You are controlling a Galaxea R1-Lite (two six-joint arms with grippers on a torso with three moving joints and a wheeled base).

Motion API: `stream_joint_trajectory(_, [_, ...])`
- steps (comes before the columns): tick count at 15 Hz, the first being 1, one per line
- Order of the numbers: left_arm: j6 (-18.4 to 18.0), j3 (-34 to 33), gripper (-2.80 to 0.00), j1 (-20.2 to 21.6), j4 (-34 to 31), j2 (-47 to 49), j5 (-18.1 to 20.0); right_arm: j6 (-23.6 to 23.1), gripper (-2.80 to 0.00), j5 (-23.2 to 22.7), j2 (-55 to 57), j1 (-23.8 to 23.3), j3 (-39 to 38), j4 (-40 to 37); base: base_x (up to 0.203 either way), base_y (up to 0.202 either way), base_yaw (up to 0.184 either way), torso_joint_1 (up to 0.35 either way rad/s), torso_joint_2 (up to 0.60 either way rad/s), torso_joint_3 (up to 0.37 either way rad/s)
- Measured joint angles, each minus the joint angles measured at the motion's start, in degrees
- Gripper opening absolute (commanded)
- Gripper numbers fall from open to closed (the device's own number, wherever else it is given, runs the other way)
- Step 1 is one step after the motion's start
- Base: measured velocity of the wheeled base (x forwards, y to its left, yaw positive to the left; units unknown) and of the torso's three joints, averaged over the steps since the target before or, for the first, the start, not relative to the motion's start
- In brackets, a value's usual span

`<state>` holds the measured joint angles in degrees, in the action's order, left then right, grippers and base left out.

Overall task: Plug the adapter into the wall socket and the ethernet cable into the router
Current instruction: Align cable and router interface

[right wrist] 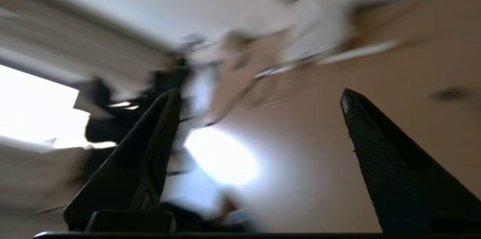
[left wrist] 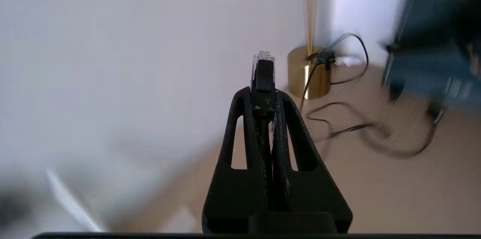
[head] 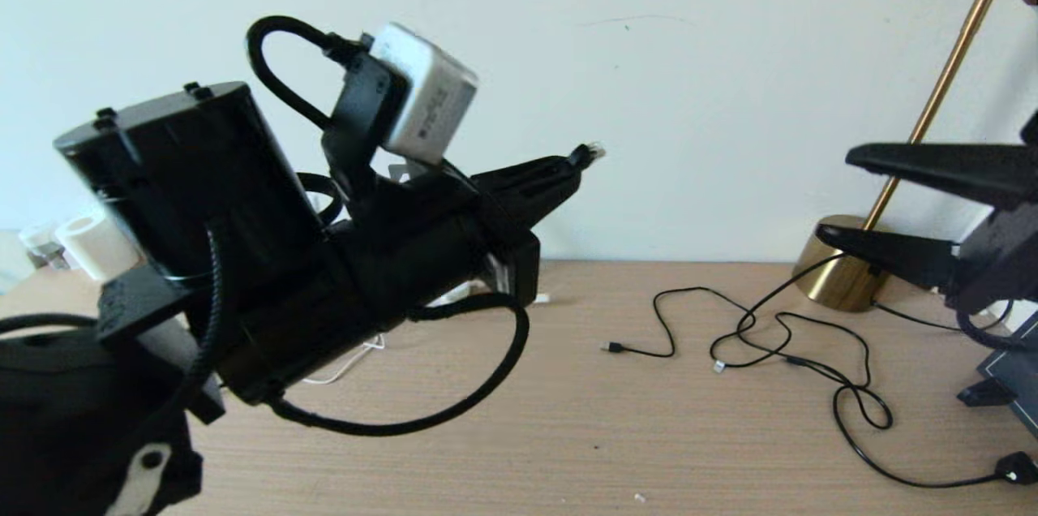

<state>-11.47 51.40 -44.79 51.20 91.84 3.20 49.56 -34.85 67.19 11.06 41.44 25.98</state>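
Observation:
My left gripper (head: 577,156) is raised above the table and shut on the ethernet cable's plug (head: 594,149), whose clear tip sticks out past the fingertips. In the left wrist view the plug (left wrist: 263,67) stands above the shut gripper (left wrist: 263,94), with black cable running down between the fingers. A thick black cable (head: 486,390) hangs in a loop under that arm. My right gripper (head: 834,193) hovers open at the right edge, empty (right wrist: 259,96). A dark grey object shows behind it. The adapter and the router are hidden.
A brass lamp base (head: 839,264) stands at the back right with its stem leaning up. Thin black cords (head: 778,337) tangle across the table's right half, ending in a black plug (head: 1018,467). A thin white cord (head: 349,362) lies under my left arm. A white roll (head: 89,244) sits far left.

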Motion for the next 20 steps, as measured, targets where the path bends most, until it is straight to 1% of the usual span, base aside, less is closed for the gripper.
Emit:
stream_joint_trajectory(2, [14.96,-0.16,-2.8,1.01,-6.57,-1.49,-5.39,-15.77,0.0,12.78,-4.58,-0.93,-5.32,-2.14,0.0,0.0,0.0,0.0,0.0,0.0])
stream_joint_trajectory(3, [20.68,-0.55,-2.8,1.99,-9.75,-2.01,-7.95,-22.89,0.0,18.58,-7.41,-1.22,-7.34,-3.11,0.0,0.0,0.0,0.0,0.0,0.0])
stream_joint_trajectory(4, [23.81,-1.42,-2.8,2.69,-11.25,-2.36,-9.59,-28.12,0.0,22.82,-10.05,-1.37,-8.8,-4.84,0.0,0.0,0.0,0.0,0.0,0.0])
stream_joint_trajectory(5, [26.0,-2.94,-2.8,3.35,-11.51,-2.8,-10.88,-33.82,0.0,27.04,-13.18,-1.45,-10.2,-7.71,0.0,0.0,0.0,0.0,0.0,0.0])
stream_joint_trajectory(6, [27.42,-4.97,-2.8,4.0,-11.67,-3.32,-11.83,-38.93,-0.81,30.81,-16.47,-1.53,-11.54,-11.12,0.0,0.0,0.0,0.0,0.0,0.0])
stream_joint_trajectory(7, [28.45,-6.93,-2.8,4.72,-11.69,-3.79,-12.51,-42.63,-2.8,33.57,-19.42,-1.56,-12.74,-14.04,0.0,0.0,0.0,0.0,0.0,0.0])
stream_joint_trajectory(8, [29.23,-8.87,-2.8,5.51,-11.74,-4.27,-13.65,-45.13,-2.8,36.06,-22.38,-1.61,-14.13,-16.49,0.0,0.0,0.0,0.0,0.0,0.0])
stream_joint_trajectory(10, [29.46,-11.53,-2.8,6.89,-12.41,-5.09,-17.57,-47.18,-2.8,39.41,-27.29,-1.64,-16.77,-19.11,0.0,0.0,0.0,0.0,0.0,0.0])
stream_joint_trajectory(12, [29.57,-13.92,-2.8,7.33,-15.23,-6.13,-22.05,-48.59,-2.8,41.08,-31.99,-1.67,-19.28,-22.74,0.0,0.0,0.0,0.0,0.0,0.0])
stream_joint_trajectory(13, [29.6,-15.3,-2.8,7.45,-15.84,-6.91,-22.89,-48.89,-2.8,41.34,-34.03,-1.67,-20.16,-25.04,0.0,0.0,0.0,0.0,0.0,0.0])
stream_joint_trajectory(15, [29.53,-18.08,-2.8,7.53,-16.48,-9.31,-23.33,-49.04,-2.8,41.63,-37.32,-1.81,-21.81,-27.82,0.0,0.0,0.0,0.0,0.0,0.0])
stream_joint_trajectory(17, [29.56,-20.53,-2.8,7.5,-19.49,-12.31,-23.45,-49.21,-2.8,41.89,-39.51,-1.97,-24.78,-28.37,0.0,0.0,0.0,0.0,0.0,0.0])
stream_joint_trajectory(18, [29.98,-21.63,-2.8,7.52,-22.04,-13.56,-23.46,-49.63,-2.8,42.25,-40.7,-2.04,-26.84,-28.48,0.0,0.0,0.0,0.0,0.0,0.0])
stream_joint_trajectory(20, [31.24,-22.55,-2.8,7.49,-23.37,-14.47,-23.26,-51.62,-2.8,42.18,-43.1,-2.05,-31.3,-28.54,0.0,0.0,0.0,0.0,0.0,0.0])
